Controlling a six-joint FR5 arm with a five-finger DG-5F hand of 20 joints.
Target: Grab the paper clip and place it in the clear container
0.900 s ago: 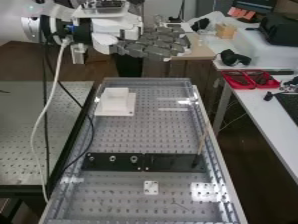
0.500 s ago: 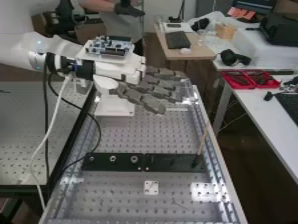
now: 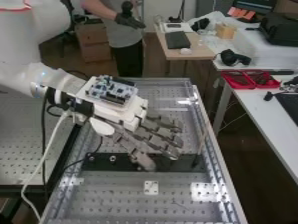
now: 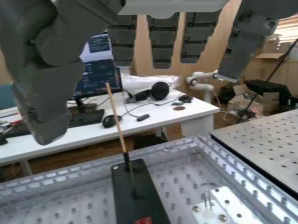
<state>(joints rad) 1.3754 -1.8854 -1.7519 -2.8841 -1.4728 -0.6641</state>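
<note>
While the hand (image 3: 159,144) hangs over the middle of the frame in the high view, its fingers are extended and parted, grasping nothing; the thumb side leans to the lower centre, over the black bar (image 3: 181,164). Just below that, lower centre of the frame, is the white plate (image 3: 151,187) on the metal tray (image 3: 103,200). A thin stick (image 3: 201,144) stands at the bar's end, right of centre, close to the fingertips. Container: cannot say which thing it is.

Wrist view: fingers hang straight, thumb well apart from them, gap empty. Fine upright wires (image 4: 207,199) show at the white plate, beside the bar. Probably the paper clip; identity unconfirmed.

Judged step: approach to the clip. Method: shift the thumb-to-finger gap over the plate, clear of the stick, before going low. Then lower slowly, palm kept up so the tips arrive first, and bring thumb and one fingertip in evenly from both sides. Close gently: so thin a thing would likely slip, tip or spring away if one side touches first. Stop short of pressing on the plate. Check the pinch before lifting straight up.
</note>
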